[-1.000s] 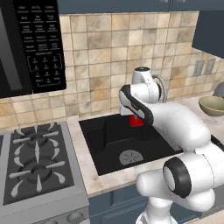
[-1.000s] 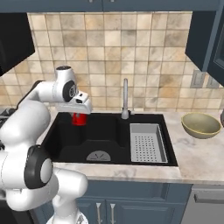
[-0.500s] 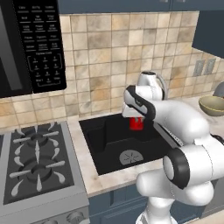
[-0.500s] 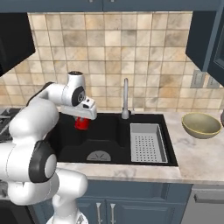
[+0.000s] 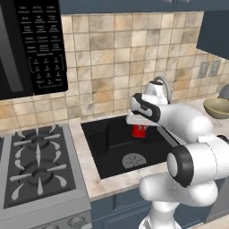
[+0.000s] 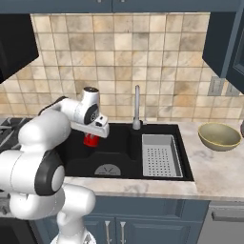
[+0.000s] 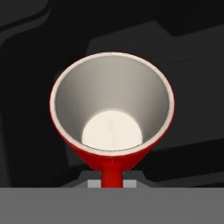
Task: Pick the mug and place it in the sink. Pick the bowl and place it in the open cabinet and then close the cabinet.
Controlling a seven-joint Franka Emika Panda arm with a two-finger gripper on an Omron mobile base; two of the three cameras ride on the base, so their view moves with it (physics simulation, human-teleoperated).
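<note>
My jaws are clenched on the mug (image 7: 111, 118), gripping it by its handle at the near edge of the hand view, so that I look straight down into its white inside with the black basin dark behind it. From the base cameras the mug (image 5: 138, 131) hangs upright under my hand, over the left half of the sink (image 6: 119, 147) and above its floor; whether it touches the bottom I cannot tell. The round grey drain (image 6: 107, 170) lies nearer than the mug, the grey perforated tray (image 6: 162, 155) fills the right part of the basin, and the chrome faucet (image 6: 137, 107) rises at the far edge between them. The bowl (image 6: 219, 136) sits on the worktop (image 6: 214, 167) to the right of the sink, well apart from the mug. The stove (image 5: 38, 165) lies left of the sink, under the microwave (image 5: 31, 44)
</note>
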